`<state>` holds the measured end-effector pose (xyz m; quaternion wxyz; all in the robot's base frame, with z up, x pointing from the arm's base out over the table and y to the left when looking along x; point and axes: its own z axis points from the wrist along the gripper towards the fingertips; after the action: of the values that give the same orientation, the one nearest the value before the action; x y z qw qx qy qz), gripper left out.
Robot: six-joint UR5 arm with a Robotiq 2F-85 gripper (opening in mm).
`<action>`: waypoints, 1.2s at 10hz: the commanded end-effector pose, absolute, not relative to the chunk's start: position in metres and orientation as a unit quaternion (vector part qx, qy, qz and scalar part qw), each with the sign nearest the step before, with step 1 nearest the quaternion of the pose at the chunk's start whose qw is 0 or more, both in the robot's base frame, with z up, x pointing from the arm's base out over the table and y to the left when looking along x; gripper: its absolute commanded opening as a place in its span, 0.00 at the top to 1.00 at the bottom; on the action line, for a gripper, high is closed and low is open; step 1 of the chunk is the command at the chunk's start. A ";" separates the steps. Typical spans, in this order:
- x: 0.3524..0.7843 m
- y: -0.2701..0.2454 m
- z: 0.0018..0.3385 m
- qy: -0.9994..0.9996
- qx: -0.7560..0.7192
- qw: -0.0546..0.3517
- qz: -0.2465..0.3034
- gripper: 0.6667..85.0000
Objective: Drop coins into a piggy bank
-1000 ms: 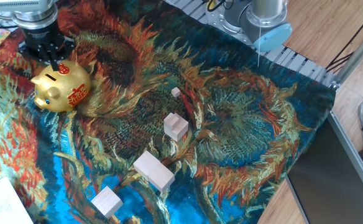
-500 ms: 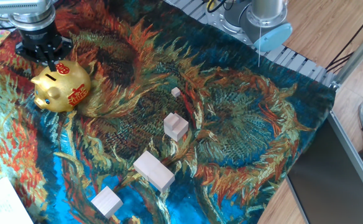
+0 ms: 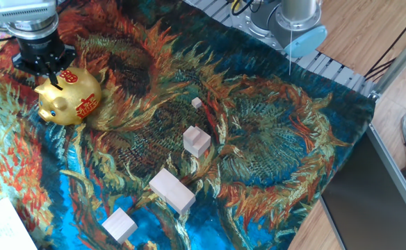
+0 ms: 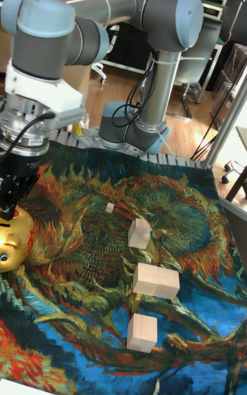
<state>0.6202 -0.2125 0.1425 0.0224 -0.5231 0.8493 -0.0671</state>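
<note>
The gold piggy bank (image 3: 67, 101) with red markings stands at the far left of the sunflower cloth; at the left edge of the tall fixed view only part of the piggy bank (image 4: 10, 241) shows. My gripper (image 3: 52, 73) hangs just above its back, fingers pointing down at the coin slot. In the tall fixed view the gripper (image 4: 8, 204) has dark fingers close together right over the bank. No coins show in either view. Whether something thin sits between the fingers is too small to tell.
Three pale wooden blocks (image 3: 197, 141), (image 3: 172, 191), (image 3: 119, 226) lie in a line down the cloth's middle, with a tiny block (image 3: 197, 103) behind them. The arm's base (image 3: 293, 21) stands at the table's far edge. White paper (image 3: 5, 229) lies at the near-left corner.
The gripper has shifted a little to the left over the piggy bank's back. The bank and the blocks have stayed put.
</note>
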 end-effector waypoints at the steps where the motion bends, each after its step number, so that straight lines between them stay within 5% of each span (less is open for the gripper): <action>1: 0.627 -0.199 0.143 0.845 -0.531 0.048 -0.050 0.99; 4: 0.636 -0.211 0.143 0.809 -0.580 0.043 -0.080 0.99; 12: 0.634 -0.197 0.140 0.795 -0.602 0.053 -0.056 0.99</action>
<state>0.6351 -0.2021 0.1385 0.0462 -0.6009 0.7952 -0.0663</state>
